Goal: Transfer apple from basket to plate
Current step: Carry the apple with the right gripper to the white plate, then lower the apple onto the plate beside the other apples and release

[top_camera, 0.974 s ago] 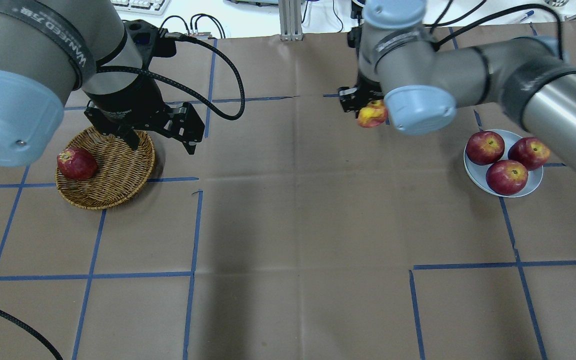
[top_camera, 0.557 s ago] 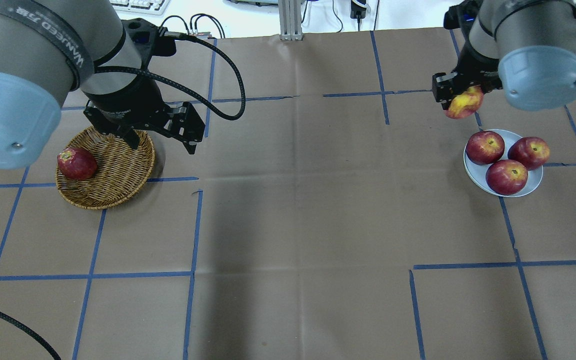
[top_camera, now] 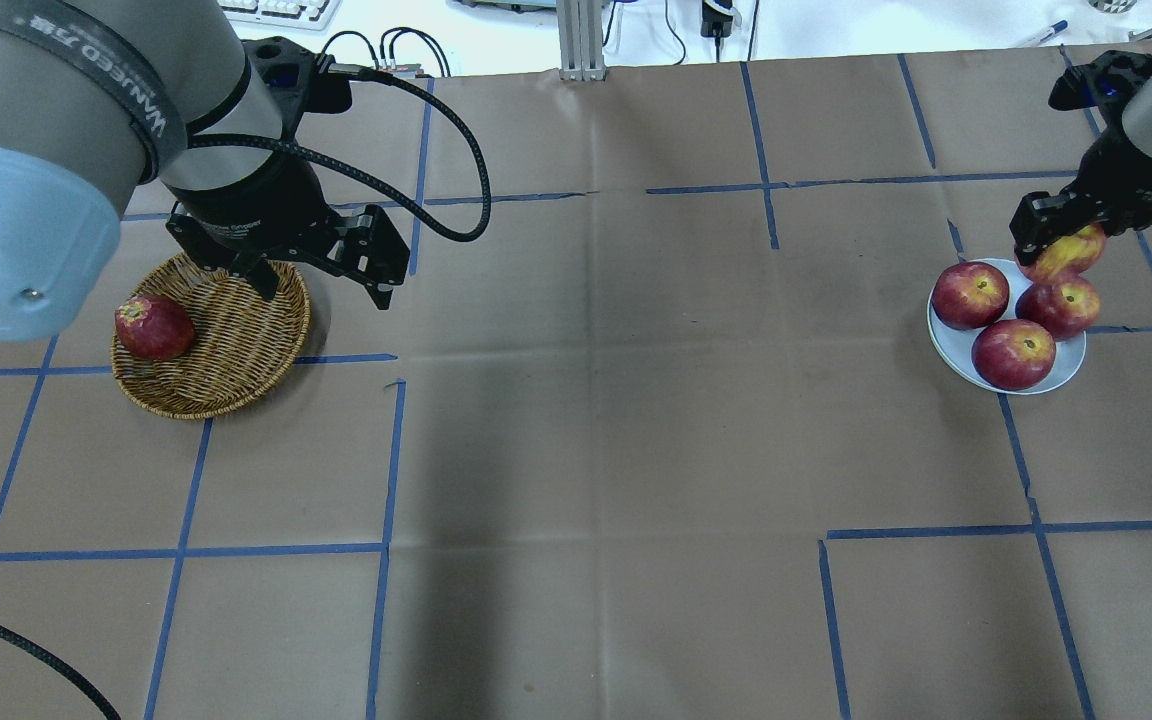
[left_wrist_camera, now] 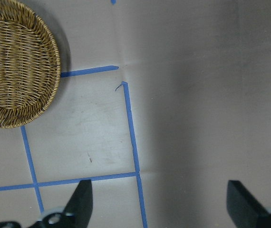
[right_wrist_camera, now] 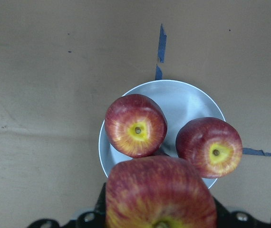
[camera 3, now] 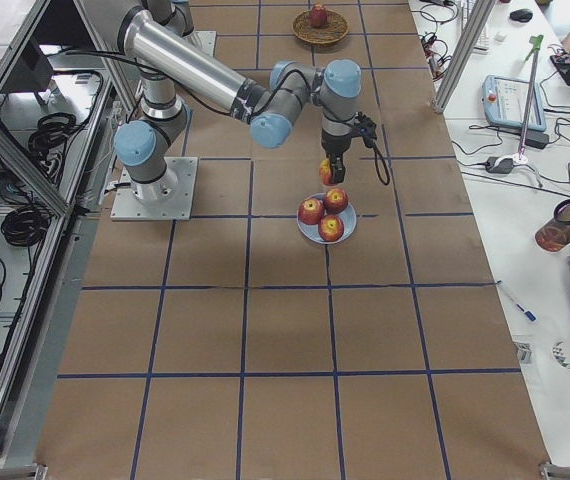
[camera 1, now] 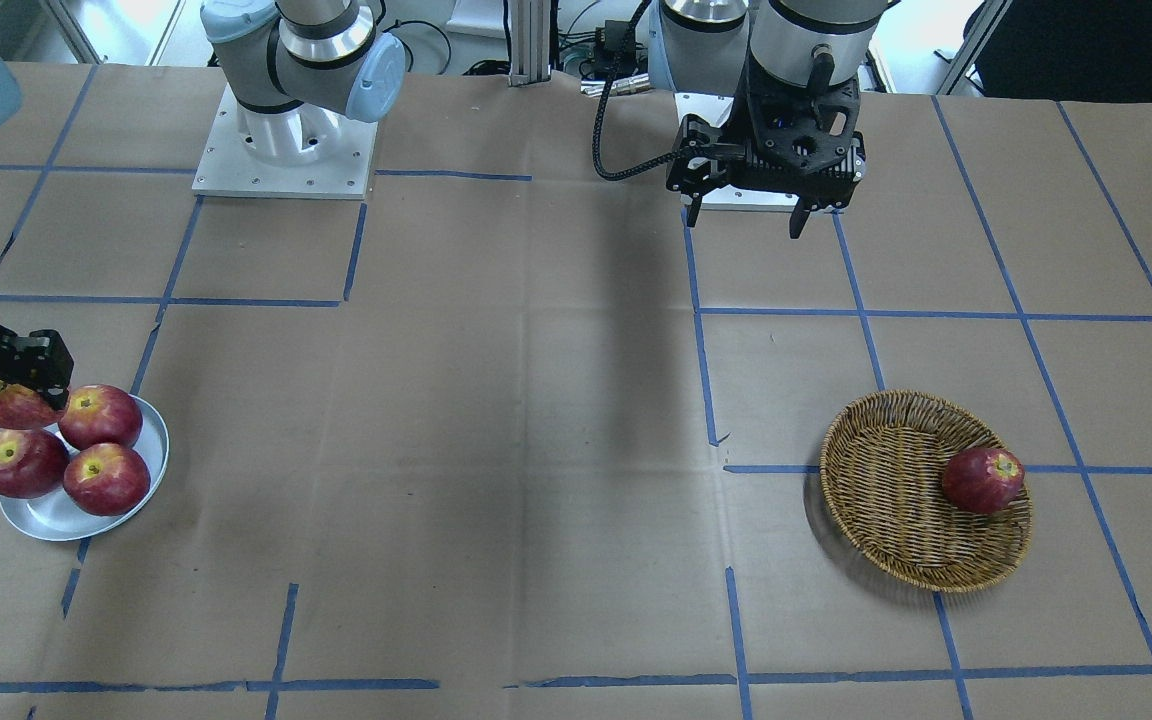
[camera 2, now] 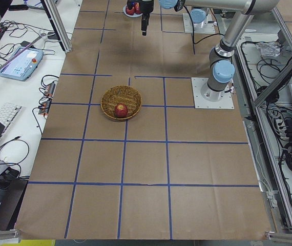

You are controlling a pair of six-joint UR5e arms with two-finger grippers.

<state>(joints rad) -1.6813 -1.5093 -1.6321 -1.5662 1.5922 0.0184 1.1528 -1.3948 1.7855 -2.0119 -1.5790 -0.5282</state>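
Observation:
My right gripper point(top_camera: 1058, 238) is shut on the paler, yellow-streaked apple point(top_camera: 1068, 252) and holds it over the grey-white plate point(top_camera: 950, 346). The right wrist view shows this apple point(right_wrist_camera: 159, 194) between the jaws, above the plate point(right_wrist_camera: 188, 97). It also shows in the front-facing view point(camera 1: 8, 404). Three darker red apples point(top_camera: 1013, 354) lie on the plate. The wicker basket point(top_camera: 236, 345) at the left holds one dark red apple point(top_camera: 153, 327). My left gripper point(top_camera: 326, 292) is open and empty, raised above the basket's far right edge.
Brown paper with blue tape lines point(top_camera: 386, 470) covers the table. The arms' white base plates point(camera 1: 281, 160) stand at the robot's side. An aluminium post point(top_camera: 581, 40) and a keyboard point(top_camera: 281, 10) are beyond the far edge.
My right gripper has carried the paler apple rightwards, from the table's far middle to over the plate. The left arm has not moved.

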